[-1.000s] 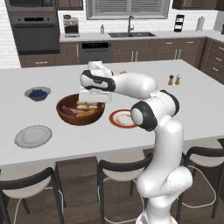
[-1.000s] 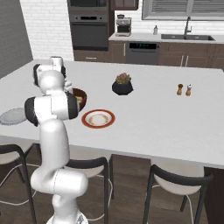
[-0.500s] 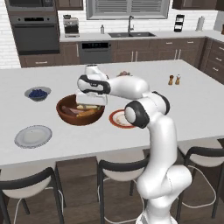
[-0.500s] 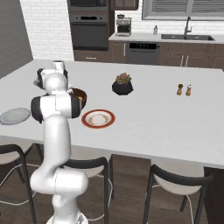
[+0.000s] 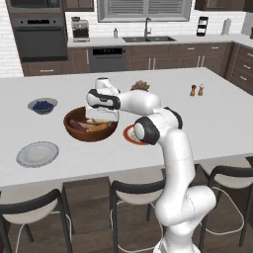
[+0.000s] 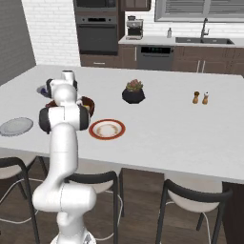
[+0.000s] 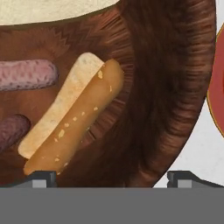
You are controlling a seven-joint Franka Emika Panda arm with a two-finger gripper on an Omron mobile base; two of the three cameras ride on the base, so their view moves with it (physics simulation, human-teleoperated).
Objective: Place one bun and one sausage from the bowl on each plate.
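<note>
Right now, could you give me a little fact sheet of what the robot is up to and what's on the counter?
Hand: open, holding nothing, hovering over the wooden bowl
Hand position
In the bowl: two buns, two sausages
Plates: red-rimmed plate, grey plate, both empty
Also on counter: berry bowl, potted plant, salt and pepper shakers

On the white table (image 5: pixel 217 123), the large round dark-brown wooden bowl (image 5: pixel 79 132) is set between the grey plate (image 5: pixel 37 153) to its front left and the red-rimmed plate (image 6: pixel 107 128) just to its right, with the small grey-blue bowl of berries (image 5: pixel 42 105) behind it to the left. Inside the wooden bowl, two long tan buns are laid beside two pinkish sausages (image 7: pixel 26 74), and the open tool (image 7: pixel 111 178) is held directly above them. Farther back a dark potted plant (image 6: pixel 134 92) is placed, and two small shakers (image 6: pixel 200 97) are well apart to the right.
</note>
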